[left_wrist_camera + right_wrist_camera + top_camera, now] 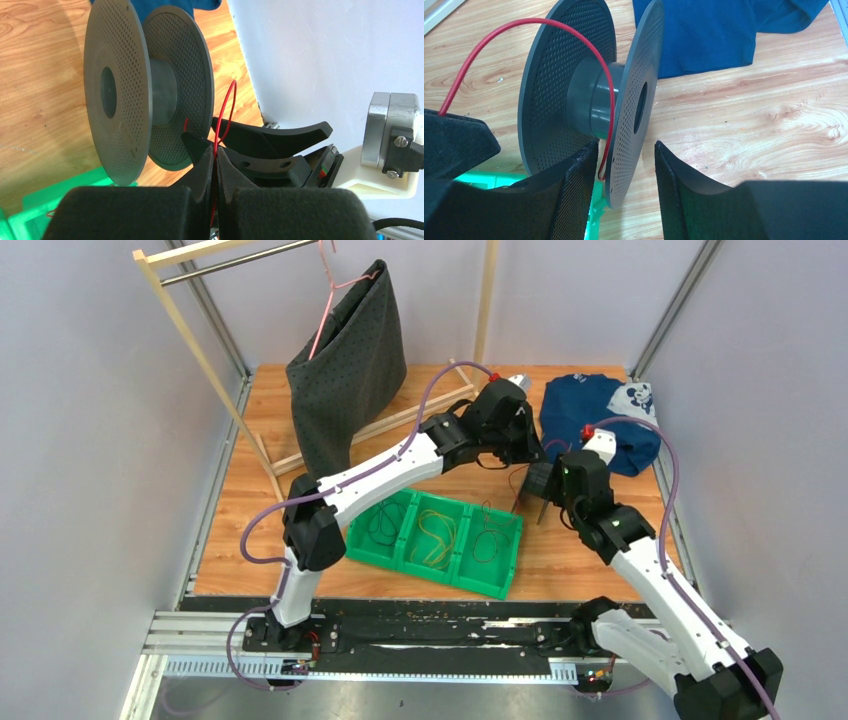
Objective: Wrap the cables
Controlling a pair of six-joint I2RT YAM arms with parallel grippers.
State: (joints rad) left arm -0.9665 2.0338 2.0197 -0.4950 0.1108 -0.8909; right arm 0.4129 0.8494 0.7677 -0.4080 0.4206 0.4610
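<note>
A thin red cable (227,110) rises in a loop from between the pads of my left gripper (215,152), which is shut on it. It arcs to a grey perforated spool (120,90). In the right wrist view the red cable (479,55) runs over the spool's hub (589,100) and down between the flanges. My right gripper (626,143) stands open astride the near flange, with a gap on the flange's right side. Both grippers meet right of the green bin (500,580). A yellow cable (435,535) and a dark cable (380,525) lie in its compartments.
A blue garment (590,420) lies at the back right, close behind the spool. A dark grey garment (350,370) hangs from a pink hanger on a wooden rack (200,350) at the back left. Metal frame posts edge the wooden table.
</note>
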